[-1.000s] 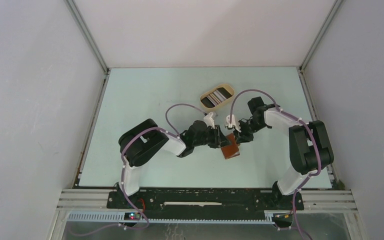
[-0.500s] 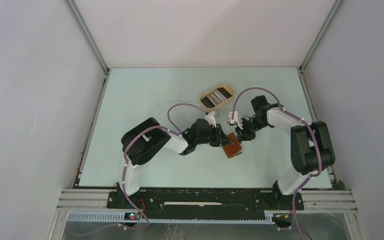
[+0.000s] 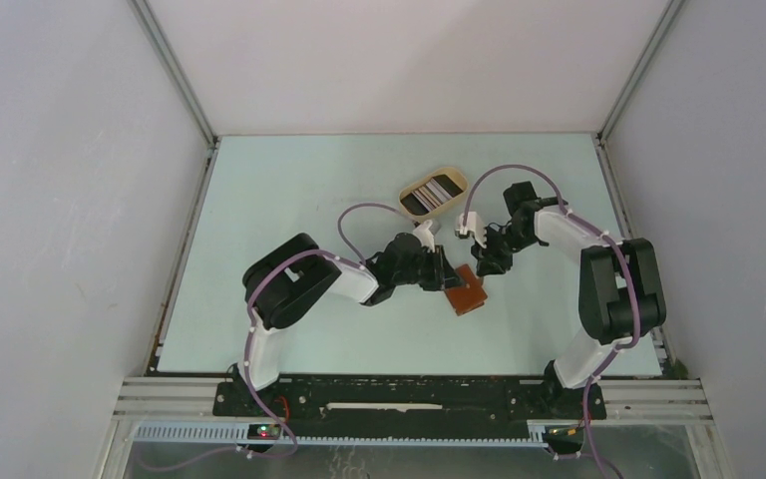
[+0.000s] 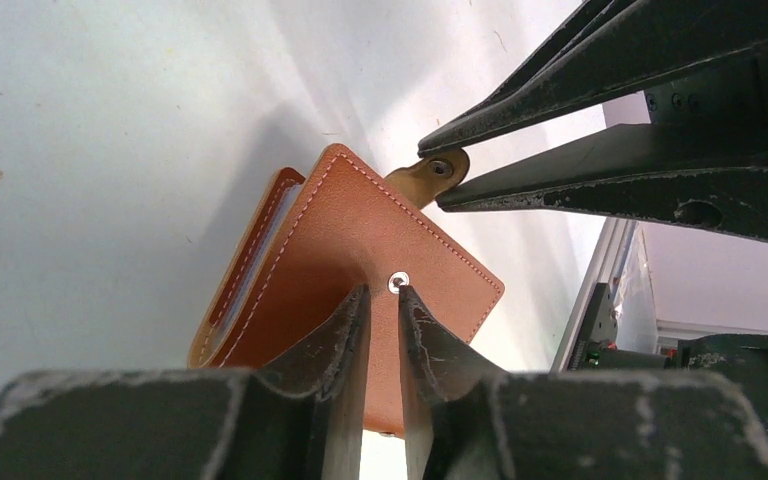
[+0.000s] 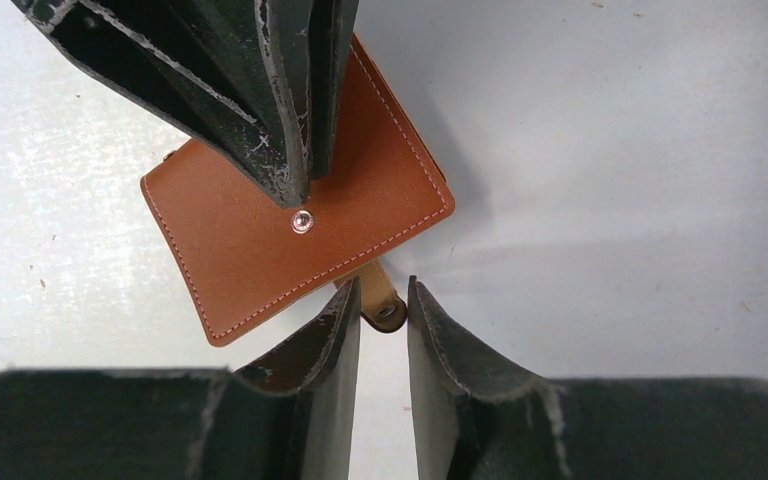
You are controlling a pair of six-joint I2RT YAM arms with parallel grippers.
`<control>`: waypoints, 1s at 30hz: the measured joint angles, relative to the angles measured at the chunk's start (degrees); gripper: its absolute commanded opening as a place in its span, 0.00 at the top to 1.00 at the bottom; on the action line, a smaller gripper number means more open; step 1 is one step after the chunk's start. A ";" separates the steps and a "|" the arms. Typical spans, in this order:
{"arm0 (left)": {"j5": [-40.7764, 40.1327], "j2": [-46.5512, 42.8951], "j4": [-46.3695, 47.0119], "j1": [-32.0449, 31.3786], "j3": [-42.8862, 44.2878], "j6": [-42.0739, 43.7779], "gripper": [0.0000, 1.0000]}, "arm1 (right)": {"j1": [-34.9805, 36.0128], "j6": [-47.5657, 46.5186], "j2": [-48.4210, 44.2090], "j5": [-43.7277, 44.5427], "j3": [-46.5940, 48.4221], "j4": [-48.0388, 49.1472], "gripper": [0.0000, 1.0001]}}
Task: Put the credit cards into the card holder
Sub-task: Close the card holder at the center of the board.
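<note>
Pale green surface (image 3: 289, 200) carries the beige tray (image 3: 460, 177) of credit cards (image 3: 434, 192), with the folded leather card holder (image 3: 466, 296) nearer the arms. The left gripper (image 4: 382, 300), narrow and holding nothing, presses its cover. The right gripper (image 5: 383, 300) loosely straddles the closing tab (image 4: 430, 175), which it has already unsnapped and is now letting go.

Your card holder (image 3: 466, 295) is reddish-brown stitched leather, folded and lying just right of centre, its closing tab (image 5: 380, 305) sticking out. The credit cards (image 3: 431, 192), dark and pale, lie side by side above it.
</note>
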 measured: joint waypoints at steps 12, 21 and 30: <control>0.52 0.20 -4.57 -0.15 2.84 1.75 0.76 | -0.02 -0.59 -0.04 -2.78 0.13 -2.62 0.65; 0.26 0.17 -7.72 -0.15 4.24 2.64 0.85 | -0.59 -0.55 -13.53 -6.51 0.09 -4.52 0.58; -0.68 -0.26 -8.41 -0.52 4.28 3.96 0.85 | 0.37 11.17 -17.00 -11.87 0.92 -9.25 1.00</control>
